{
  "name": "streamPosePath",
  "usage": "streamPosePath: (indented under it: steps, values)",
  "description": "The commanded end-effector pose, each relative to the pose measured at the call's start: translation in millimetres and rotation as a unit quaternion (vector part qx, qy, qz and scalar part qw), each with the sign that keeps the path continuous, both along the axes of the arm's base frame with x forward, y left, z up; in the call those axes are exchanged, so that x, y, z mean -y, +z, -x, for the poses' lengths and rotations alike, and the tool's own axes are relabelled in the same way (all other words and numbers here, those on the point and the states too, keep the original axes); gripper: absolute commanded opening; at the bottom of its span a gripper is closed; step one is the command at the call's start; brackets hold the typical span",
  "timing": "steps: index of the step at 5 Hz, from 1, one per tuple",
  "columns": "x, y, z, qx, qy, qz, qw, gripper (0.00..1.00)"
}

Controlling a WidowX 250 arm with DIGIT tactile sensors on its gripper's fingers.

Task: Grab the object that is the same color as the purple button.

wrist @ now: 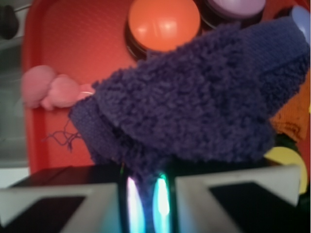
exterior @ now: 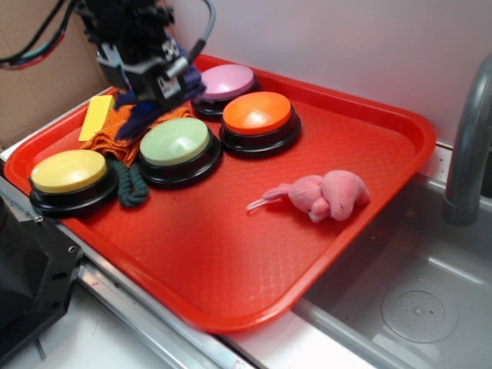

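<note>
My gripper (exterior: 150,101) is shut on the object, a dark indigo terry cloth (exterior: 143,117), and holds it just above the back left of the red tray (exterior: 231,269). In the wrist view the cloth (wrist: 194,107) fills the middle and hangs from between the fingers of the gripper (wrist: 145,194); frayed threads trail at its left. The purple button (exterior: 194,83) shows beside the gripper, and again at the wrist view's top right edge (wrist: 302,19).
On the tray stand a lilac button (exterior: 225,81), an orange button (exterior: 257,114), a green button (exterior: 175,142) and a yellow button (exterior: 69,171). An orange knitted cloth (exterior: 115,137), a yellow block (exterior: 96,115), a dark green cord (exterior: 132,184) and a pink plush toy (exterior: 327,196) lie there too. A grey faucet (exterior: 469,146) rises over the sink at right.
</note>
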State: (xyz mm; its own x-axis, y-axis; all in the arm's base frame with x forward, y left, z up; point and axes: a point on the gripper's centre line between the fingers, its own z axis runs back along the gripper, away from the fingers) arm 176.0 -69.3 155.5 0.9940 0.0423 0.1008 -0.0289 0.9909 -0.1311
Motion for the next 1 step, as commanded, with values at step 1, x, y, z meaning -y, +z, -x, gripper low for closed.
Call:
streamPosePath:
  steps: [1]
  values:
    - [-7.4,35.4,3.8,0.024,-0.005,0.009,1.000,0.00]
